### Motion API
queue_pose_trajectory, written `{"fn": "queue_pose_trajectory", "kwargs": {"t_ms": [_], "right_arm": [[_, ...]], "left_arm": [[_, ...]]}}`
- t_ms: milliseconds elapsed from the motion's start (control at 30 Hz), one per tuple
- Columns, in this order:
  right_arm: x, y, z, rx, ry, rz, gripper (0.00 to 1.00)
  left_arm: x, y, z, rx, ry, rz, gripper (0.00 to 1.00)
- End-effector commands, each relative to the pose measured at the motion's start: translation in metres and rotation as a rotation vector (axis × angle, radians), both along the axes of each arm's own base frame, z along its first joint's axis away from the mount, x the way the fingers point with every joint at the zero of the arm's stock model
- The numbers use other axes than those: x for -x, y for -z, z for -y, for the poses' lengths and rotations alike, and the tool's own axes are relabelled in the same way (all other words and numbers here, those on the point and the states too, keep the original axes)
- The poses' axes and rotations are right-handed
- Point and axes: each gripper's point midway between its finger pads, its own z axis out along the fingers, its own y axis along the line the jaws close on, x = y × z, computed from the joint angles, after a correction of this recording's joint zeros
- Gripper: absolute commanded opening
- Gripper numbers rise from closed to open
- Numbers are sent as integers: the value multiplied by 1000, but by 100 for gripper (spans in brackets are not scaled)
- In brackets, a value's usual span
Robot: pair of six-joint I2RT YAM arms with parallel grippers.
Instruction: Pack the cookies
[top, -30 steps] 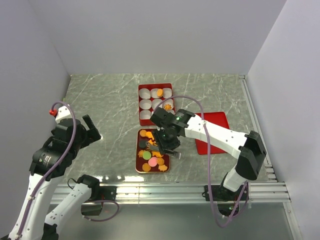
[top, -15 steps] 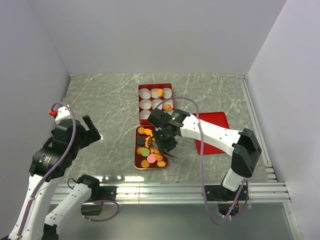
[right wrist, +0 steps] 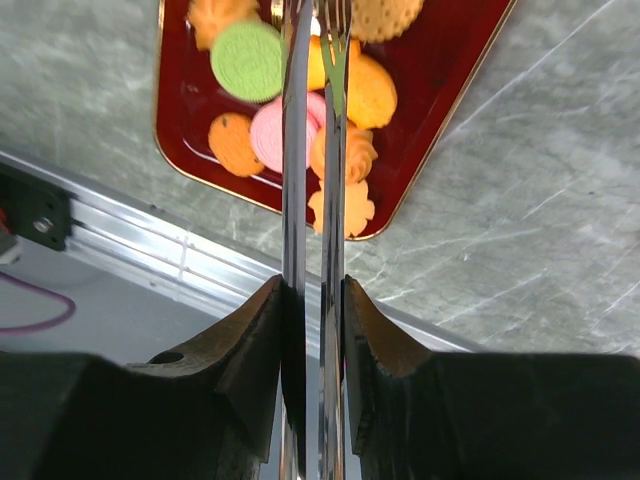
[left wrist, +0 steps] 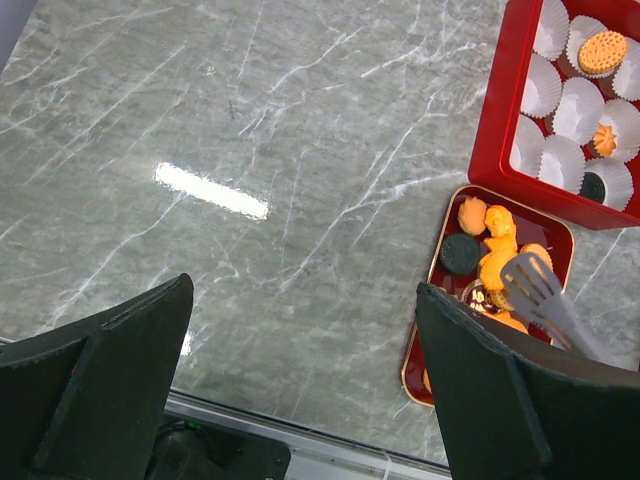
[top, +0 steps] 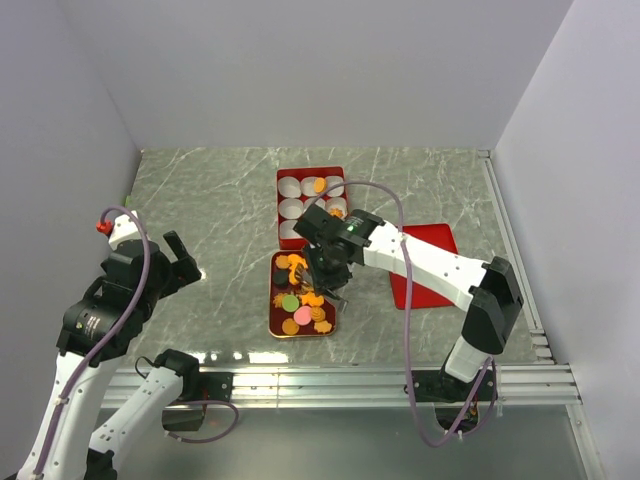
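Nearest me, the small dark-red tray with a gilt rim (right wrist: 430,90) holds the loose cookies (right wrist: 365,90): mostly orange rounds and flowers, plus one green, one pink and one dark.

My right gripper (right wrist: 312,320) is clamped on a pair of slim steel tongs (right wrist: 295,150). Their blades stand almost together, tips down among the orange pieces. I cannot tell whether they pinch one.

My left gripper (left wrist: 305,300) hangs spread over the grey marble table (left wrist: 250,150), well apart from the tray.

Just beyond the tray, the red box of white paper cups (left wrist: 505,130) shows three cups filled.

Judgement: the pick-up step is in hand. The next move calls for a firm nip on one cookie, a clean lift, then a carry to a vacant cup.
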Motion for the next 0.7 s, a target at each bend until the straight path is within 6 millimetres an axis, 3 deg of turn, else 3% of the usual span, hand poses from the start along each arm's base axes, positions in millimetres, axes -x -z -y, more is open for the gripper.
{"fn": "queue_pose_trajectory", "kwargs": {"t_ms": [0, 267, 400, 500, 667], "right_arm": [[-15, -43, -5, -93, 35, 95, 8], [-23, -74, 15, -101, 65, 147, 6], [-37, -90, 30, -112, 100, 182, 6], [-60, -102, 41, -128, 137, 217, 6], [-108, -105, 58, -114, 212, 235, 6]], "left_arm": [[-4, -6, 2, 5, 16, 36, 99], [-5, -5, 3, 2, 19, 33, 100], [-5, -4, 3, 3, 22, 33, 100], [-5, -3, 3, 1, 23, 30, 99], [-6, -3, 4, 0, 25, 29, 100]]}}
